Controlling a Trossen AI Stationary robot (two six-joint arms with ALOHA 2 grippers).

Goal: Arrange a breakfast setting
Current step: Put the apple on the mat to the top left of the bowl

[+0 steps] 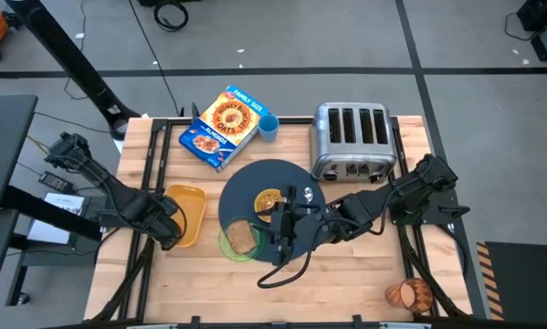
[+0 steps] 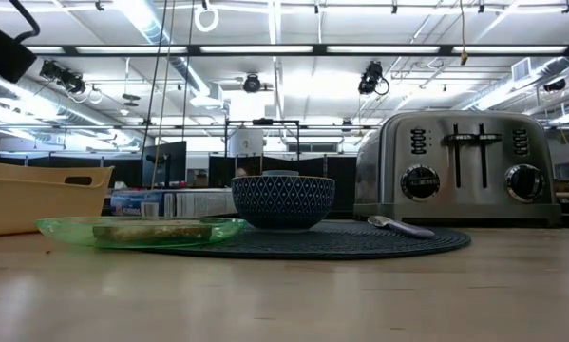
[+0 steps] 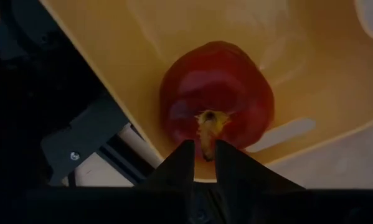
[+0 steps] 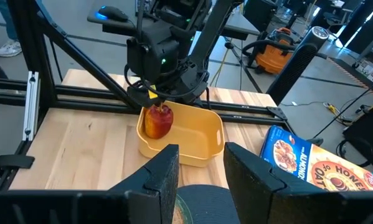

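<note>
My left gripper (image 1: 170, 228) is over the near left part of the yellow bin (image 1: 189, 212), shut on a red apple (image 3: 216, 93), which also shows in the right wrist view (image 4: 159, 121). My right gripper (image 4: 198, 168) hangs open and empty over the middle of the dark round mat (image 1: 255, 183). On the mat stand a dark blue patterned bowl (image 2: 284, 201) with a yellowish inside (image 1: 268, 199) and a metal spoon (image 2: 403, 226). A green plate (image 1: 239, 241) with a toast slice (image 2: 151, 230) overlaps the mat's near left edge. An orange-brown cup (image 1: 408, 294) lies at the near right corner. My left gripper pinches the apple's stem (image 3: 205, 127) between its two fingertips (image 3: 185, 163), coming from above and pointing down. The apple hangs stem up inside the bin at its near left corner. Whether its underside still rests on the bin's floor, I cannot tell.
A chrome four-slot toaster (image 1: 351, 137) stands at the far right, behind the mat. A cereal box (image 1: 220, 126) and a small blue cup (image 1: 268, 126) are at the far middle. Bare wood lies along the near edge.
</note>
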